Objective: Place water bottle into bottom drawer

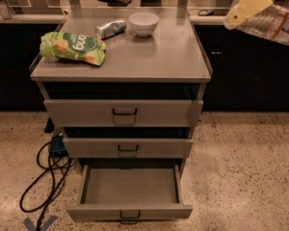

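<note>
My gripper [246, 8] is at the top right of the camera view, well above the cabinet top and off its right side. One yellow finger [250, 3] lies across the water bottle [275, 26], a clear crinkly bottle with a red-and-white label. The bottle hangs tilted in the air, held by the gripper, and the frame's right edge cuts it off. The bottom drawer [129, 211] of the grey cabinet is pulled out near the floor, well below and to the left of the gripper. Its tray shows bare inside.
On the cabinet top [149, 57] lie a green snack bag [73, 47], a silver can [111, 28] and a white bowl [143, 23]. The top drawer [123, 112] and middle drawer [127, 147] stick out slightly. Black cables [44, 179] trail on the floor at the left.
</note>
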Motion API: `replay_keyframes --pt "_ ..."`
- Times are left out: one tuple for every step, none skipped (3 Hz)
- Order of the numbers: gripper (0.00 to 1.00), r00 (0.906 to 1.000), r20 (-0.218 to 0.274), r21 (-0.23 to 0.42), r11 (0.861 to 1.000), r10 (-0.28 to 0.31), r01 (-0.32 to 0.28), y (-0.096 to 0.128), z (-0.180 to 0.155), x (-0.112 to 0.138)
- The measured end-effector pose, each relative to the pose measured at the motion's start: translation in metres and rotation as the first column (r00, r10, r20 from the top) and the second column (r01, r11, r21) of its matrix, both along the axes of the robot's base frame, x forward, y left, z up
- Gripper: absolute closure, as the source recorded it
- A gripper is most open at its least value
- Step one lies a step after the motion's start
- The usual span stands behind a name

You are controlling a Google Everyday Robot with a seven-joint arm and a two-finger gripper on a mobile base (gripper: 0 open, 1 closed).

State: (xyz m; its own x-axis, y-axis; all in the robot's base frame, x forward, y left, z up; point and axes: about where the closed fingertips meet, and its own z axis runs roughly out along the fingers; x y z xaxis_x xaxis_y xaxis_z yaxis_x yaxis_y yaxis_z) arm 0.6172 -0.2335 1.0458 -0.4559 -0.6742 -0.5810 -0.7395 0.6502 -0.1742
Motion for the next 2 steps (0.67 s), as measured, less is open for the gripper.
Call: replay_keyframes --pt "1.00 0.9939 0.097 0.073 0.996 -0.053 0.046 -0.005 0.032 -0.053" --pt "1.00 0.9832 0.163 0.088 0.994 -0.081 0.067 -0.008 0.050 -0.079"
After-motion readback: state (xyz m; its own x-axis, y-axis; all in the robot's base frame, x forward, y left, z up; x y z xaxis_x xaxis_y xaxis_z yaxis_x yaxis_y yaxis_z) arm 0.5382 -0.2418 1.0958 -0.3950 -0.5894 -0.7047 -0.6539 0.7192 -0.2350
